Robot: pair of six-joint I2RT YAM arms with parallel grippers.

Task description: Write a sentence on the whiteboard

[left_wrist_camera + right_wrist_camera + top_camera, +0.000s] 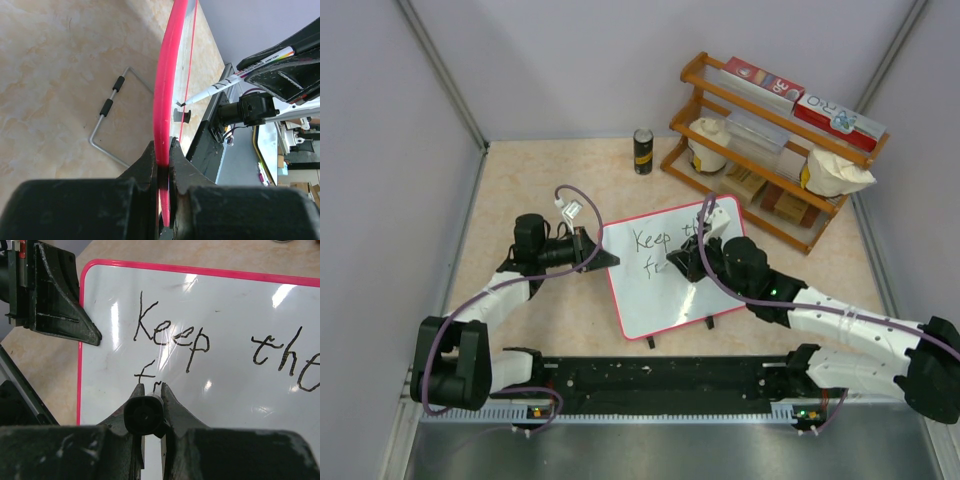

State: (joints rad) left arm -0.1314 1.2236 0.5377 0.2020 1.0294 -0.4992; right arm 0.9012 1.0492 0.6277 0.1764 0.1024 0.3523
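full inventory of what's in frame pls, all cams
whiteboard: 1, white with pink rim, mid-table
lettering: black, "Keep the" plus a started second line, on the whiteboard
marker: 1, white, tip at the whiteboard
wire stand: 1, grey with black grips, on the table by the whiteboard
can: 1, black, far side of table
rack: 1, wooden, far right
boxes: 2, red-and-white, rack top
bags: 2, white, rack middle
tub: 1, clear, between the bags
packs: 2, brown, rack bottom
table: 1, beige
left fingers: 2, black, shut on whiteboard rim
right fingers: 2, black, shut on marker
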